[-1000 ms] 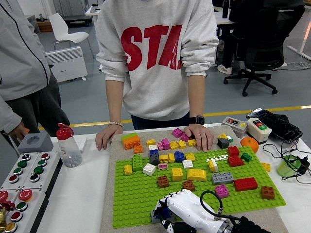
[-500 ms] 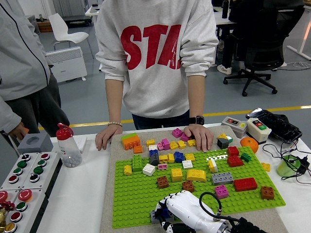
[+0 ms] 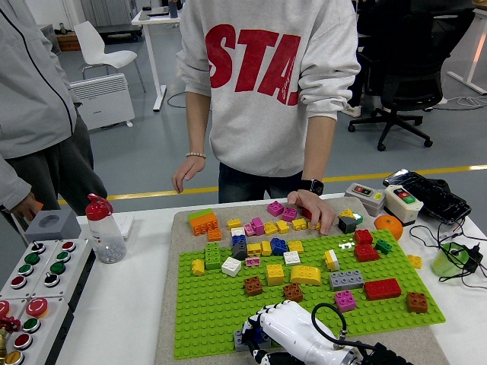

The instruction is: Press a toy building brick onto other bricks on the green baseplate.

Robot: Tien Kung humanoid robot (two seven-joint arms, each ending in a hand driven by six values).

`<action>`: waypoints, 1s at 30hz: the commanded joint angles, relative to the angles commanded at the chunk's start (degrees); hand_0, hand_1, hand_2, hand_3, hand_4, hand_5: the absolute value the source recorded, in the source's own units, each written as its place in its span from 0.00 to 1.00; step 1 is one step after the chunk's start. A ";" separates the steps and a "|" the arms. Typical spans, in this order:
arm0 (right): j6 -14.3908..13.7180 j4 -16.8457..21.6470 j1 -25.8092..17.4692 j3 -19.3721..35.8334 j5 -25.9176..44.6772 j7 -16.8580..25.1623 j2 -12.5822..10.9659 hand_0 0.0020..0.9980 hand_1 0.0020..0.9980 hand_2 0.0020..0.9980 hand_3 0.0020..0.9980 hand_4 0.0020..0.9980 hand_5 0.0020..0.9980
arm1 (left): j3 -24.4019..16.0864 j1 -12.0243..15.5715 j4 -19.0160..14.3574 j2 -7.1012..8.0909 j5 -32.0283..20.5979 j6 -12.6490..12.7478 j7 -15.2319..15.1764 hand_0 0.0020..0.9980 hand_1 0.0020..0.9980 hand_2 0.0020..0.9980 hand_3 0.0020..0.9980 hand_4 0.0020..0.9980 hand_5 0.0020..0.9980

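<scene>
The green baseplate lies on a grey mat in the table's middle. Scattered on it are bricks, among them a red one, a grey one, a yellow one, a brown one and a green one. My right hand, white with a black cable, sits at the plate's near edge, fingers curled over a blue brick that is mostly hidden. A person stands at the far side with one hand resting on loose bricks by the plate's far edge; the other hand hangs off the table.
At the left stand a clear bottle with a red cap and a panel of red and green buttons. At the right are an orange, switch boxes, a green cup and black cables.
The person has stepped to the right and lifted one hand off the table. The other hand stays on the bricks. My right hand has barely moved.
</scene>
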 joint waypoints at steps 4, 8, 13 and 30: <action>-0.20 0.09 -0.08 -0.02 -0.04 0.06 0.04 0.43 0.55 0.57 0.56 0.36 0.30 | -0.04 0.12 0.00 -0.03 0.07 0.00 0.02 0.66 0.68 0.68 0.58 0.29 1.00; -1.16 0.47 -0.22 0.66 -0.12 0.42 -0.02 0.43 0.55 0.57 0.56 0.36 0.30 | -0.01 0.19 0.00 -0.04 0.02 -0.02 -0.02 0.66 0.69 0.68 0.58 0.29 1.00; -2.43 1.26 -0.29 2.16 -0.23 1.08 -0.26 0.43 0.55 0.57 0.56 0.36 0.30 | 0.07 0.09 0.00 0.00 -0.15 -0.02 -0.12 0.66 0.69 0.68 0.58 0.29 1.00; -2.73 3.33 -0.61 2.65 0.03 1.50 -0.93 0.43 0.55 0.57 0.56 0.36 0.30 | 0.12 -0.27 0.00 0.12 -0.31 -0.07 -0.19 0.66 0.69 0.68 0.58 0.29 1.00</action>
